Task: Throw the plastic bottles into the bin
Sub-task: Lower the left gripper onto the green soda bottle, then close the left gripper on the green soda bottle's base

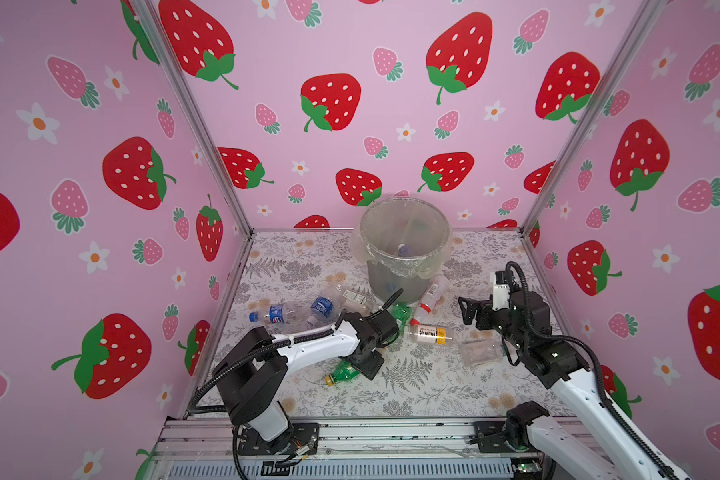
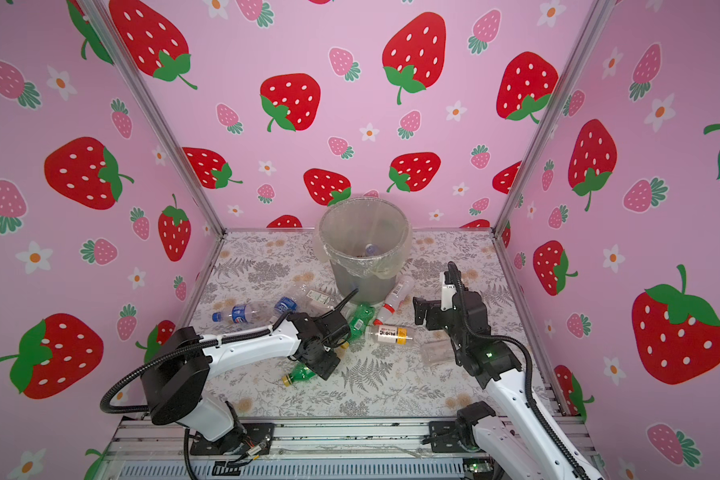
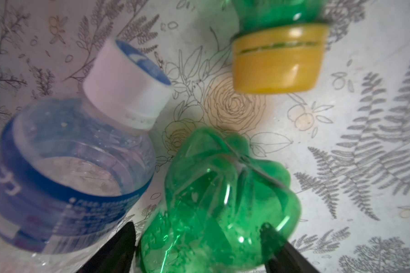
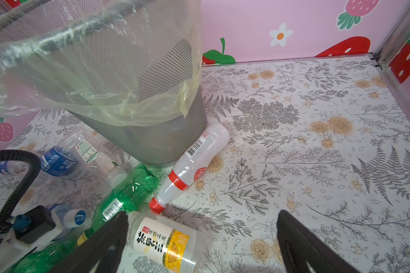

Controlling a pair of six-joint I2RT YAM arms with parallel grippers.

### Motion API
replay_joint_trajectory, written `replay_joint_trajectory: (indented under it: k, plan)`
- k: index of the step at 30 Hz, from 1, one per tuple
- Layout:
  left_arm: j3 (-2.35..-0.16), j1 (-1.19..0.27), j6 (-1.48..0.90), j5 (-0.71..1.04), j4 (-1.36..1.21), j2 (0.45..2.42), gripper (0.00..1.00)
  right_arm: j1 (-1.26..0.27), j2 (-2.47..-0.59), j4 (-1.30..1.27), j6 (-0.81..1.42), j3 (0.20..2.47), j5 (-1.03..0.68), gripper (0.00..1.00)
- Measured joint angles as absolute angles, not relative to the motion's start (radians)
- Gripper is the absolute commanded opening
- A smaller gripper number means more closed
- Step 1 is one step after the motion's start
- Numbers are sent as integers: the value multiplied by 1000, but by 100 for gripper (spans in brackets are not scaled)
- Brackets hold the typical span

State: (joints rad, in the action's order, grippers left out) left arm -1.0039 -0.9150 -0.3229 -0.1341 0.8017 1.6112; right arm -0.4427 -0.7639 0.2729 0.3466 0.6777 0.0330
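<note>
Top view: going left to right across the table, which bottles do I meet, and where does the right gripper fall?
blue-capped bottle → white-capped blue-label bottle → yellow-label bottle → right gripper. The bin and the rest overlap these, so they are left out.

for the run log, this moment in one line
left jaws: astride green bottle, grip unclear | right jaws: open, empty | bin: upright

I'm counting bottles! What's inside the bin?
Inside the bin, one bluish bottle shows at the bottom in both top views. Its near side and bag liner hide the rest.
</note>
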Motion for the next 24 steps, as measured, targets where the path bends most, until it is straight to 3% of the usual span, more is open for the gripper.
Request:
replay_joint_trajectory:
  k: [9,24]
  plan:
    - [-1004,-943,-343,-137,788,1644,71,-443,-762,273,347,677,33,99]
    - [-1005,-946,-341,-138,787,1654,62,-443,-754,279,347,668,34,99]
